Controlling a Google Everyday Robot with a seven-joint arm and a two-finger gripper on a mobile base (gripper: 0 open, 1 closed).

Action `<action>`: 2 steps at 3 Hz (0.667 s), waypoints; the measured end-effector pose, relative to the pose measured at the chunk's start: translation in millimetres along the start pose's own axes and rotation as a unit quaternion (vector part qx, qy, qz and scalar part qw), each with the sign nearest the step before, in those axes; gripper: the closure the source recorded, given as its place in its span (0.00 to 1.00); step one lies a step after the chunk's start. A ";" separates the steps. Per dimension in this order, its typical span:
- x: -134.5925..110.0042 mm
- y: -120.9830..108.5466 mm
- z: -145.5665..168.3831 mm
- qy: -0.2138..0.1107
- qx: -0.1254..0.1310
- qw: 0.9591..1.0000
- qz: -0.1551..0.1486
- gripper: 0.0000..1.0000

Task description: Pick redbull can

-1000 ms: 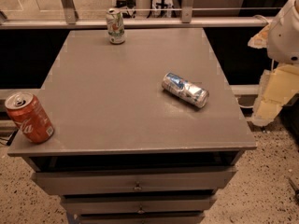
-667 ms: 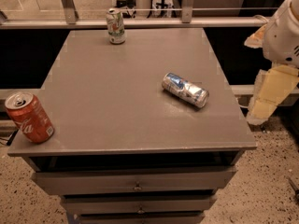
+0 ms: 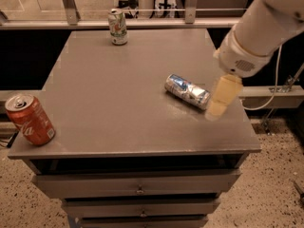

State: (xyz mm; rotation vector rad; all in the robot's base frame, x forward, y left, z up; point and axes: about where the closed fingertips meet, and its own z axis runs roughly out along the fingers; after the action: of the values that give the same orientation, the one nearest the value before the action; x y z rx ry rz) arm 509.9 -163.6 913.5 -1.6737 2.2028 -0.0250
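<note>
The redbull can is slim, silver with blue patches, and lies on its side right of the middle of the grey cabinet top. My gripper hangs from the white arm at the right, its pale fingers pointing down just right of the can's near end. It holds nothing.
A red Coca-Cola can stands upright at the front left corner. A white-and-green can stands at the far edge. Drawers sit below the top. A rail and glass run behind the cabinet.
The arm has swung in from the right edge, leftward over the cabinet top, bringing the gripper beside the redbull can. The cans have not moved.
</note>
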 end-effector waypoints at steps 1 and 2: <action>-19.8 -19.5 47.6 -0.003 0.001 1.000 0.031 0.00; -32.0 -30.9 78.6 -0.004 0.001 0.998 0.058 0.13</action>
State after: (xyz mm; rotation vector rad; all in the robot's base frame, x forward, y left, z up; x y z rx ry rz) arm 569.5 -126.4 856.6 -1.5408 2.2887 0.0107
